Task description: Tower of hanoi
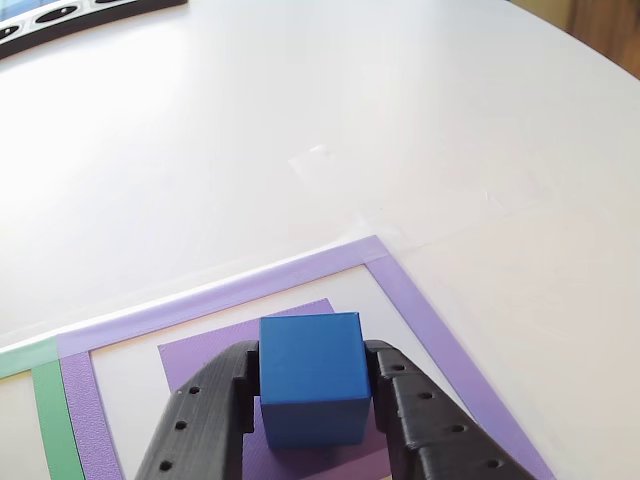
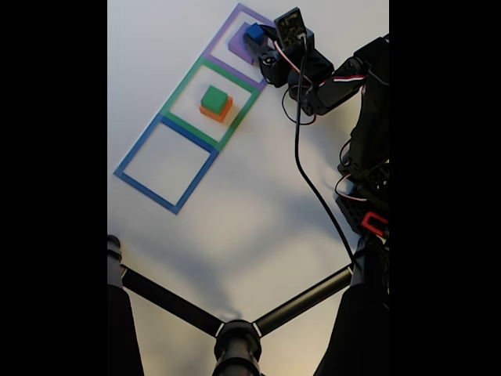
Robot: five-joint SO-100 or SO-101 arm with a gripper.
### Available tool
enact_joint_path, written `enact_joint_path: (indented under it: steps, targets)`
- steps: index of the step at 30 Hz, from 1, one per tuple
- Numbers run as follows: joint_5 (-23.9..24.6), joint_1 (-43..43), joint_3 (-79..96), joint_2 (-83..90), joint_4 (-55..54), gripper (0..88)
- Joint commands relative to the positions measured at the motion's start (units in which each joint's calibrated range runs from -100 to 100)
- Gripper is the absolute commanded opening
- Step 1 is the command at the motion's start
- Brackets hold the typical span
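Blue cube [image 1: 310, 378] clamped in pincer [image 1: 312, 400], partly hiding purple block [image 1: 205, 362].

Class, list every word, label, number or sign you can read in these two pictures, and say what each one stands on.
None can be read.
The blue cube, held between the closed fingers of the tool, has plain faces.
The purple block, green block and orange block are bare.
The dark strip at the table edge shows shapes too blurred to read.
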State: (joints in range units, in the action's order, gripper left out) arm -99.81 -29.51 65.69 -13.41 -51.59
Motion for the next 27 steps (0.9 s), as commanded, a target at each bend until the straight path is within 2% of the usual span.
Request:
enact_joint_path:
  steps: [1, 9, 14, 18, 27]
  targets:
    - [-0.19, 0.72, -1.4, 1.79, -1.22, 5.4]
    - [-0.19, 1.26, -1.13, 5.72, 1.86, 4.9]
    - [-0.19, 2.4, -1.31, 15.41, 12.7, 4.9]
    - [-0.19, 3.7, -3.49, 27.83, 28.89, 4.9]
    - [-0.19, 8.27, -19.49, 52.19, 76.73, 5.0]
